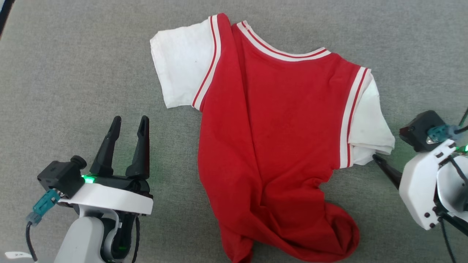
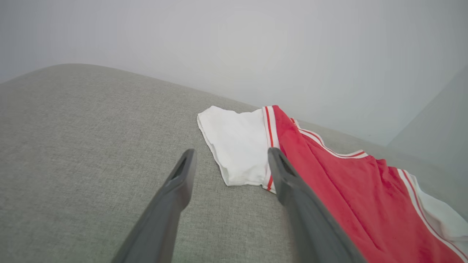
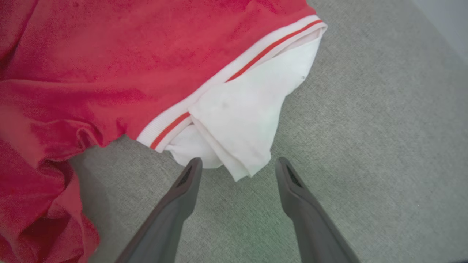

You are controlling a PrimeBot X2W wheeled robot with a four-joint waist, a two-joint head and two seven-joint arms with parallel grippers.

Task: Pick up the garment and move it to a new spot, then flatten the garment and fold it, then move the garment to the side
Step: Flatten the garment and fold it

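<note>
The garment (image 1: 270, 128) lies on the grey cloth surface with a plain red face up, collar trim at the far side. Its left white sleeve (image 1: 181, 62) lies flat. The right white sleeve (image 1: 369, 124) is creased, and the hem is bunched and curled at the near right. My left gripper (image 1: 130, 120) stands open to the left of the garment, apart from it; in the left wrist view the left gripper (image 2: 231, 152) points at the flat sleeve (image 2: 237, 142). My right gripper (image 3: 238, 162) is open, the creased sleeve's corner (image 3: 241, 124) just ahead of its fingertips, nothing held.
The grey fabric surface (image 1: 73, 73) stretches all around the garment. A pale wall (image 2: 256, 44) rises behind its far edge. The right arm's white wrist housing (image 1: 420, 186) sits at the right border of the head view.
</note>
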